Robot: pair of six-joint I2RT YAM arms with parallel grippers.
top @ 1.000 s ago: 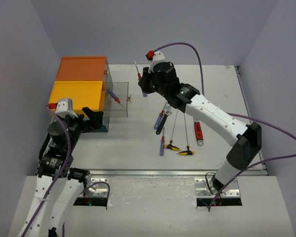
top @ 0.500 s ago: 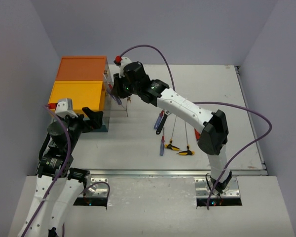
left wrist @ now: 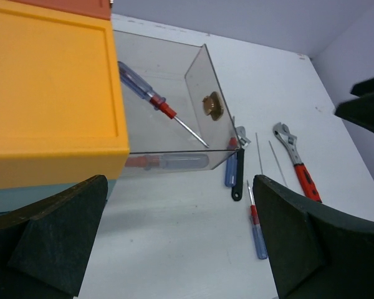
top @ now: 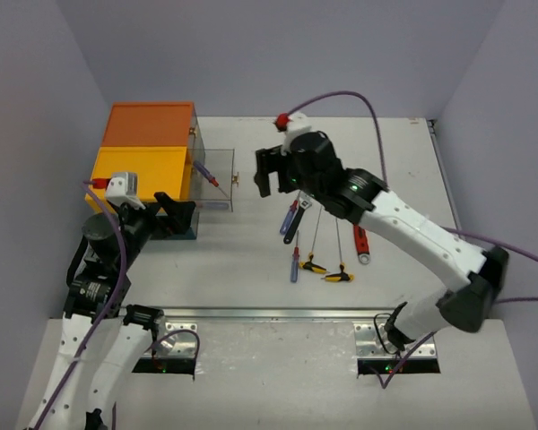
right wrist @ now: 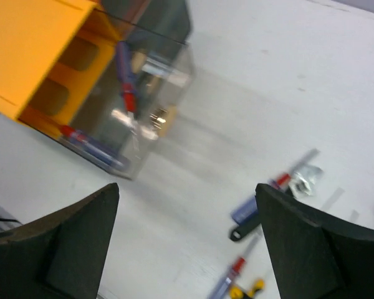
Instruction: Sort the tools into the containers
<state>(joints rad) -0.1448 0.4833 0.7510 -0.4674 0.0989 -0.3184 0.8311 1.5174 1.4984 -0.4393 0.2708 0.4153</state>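
Observation:
The containers point(top: 143, 170) stand at the table's left, one orange top point(top: 149, 124) behind one yellow top point(top: 140, 176). A clear drawer point(top: 217, 184) is pulled out to the right, its brass latch point(left wrist: 212, 106) on the front wall. Two blue-and-red screwdrivers lie in it: one point(left wrist: 151, 98) slantwise, another point(left wrist: 171, 162) along the near wall. My right gripper point(top: 273, 170) hangs open and empty just right of the drawer. My left gripper point(top: 176, 215) is open and empty at the drawer's near corner. Loose tools lie mid-table: a blue-handled screwdriver, a black-handled wrench point(top: 291, 220) and a small screwdriver point(top: 295, 263).
Two yellow-handled hex keys point(top: 325, 270) and a red-handled adjustable wrench point(top: 361, 242) lie right of the small screwdriver. Purple walls close in the back and both sides. A metal rail point(top: 323, 313) runs along the table's near edge.
My right gripper carried a screwdriver left to the open drawer, opened and let it go there, then drew back to the right, empty. The left arm shifted slightly.

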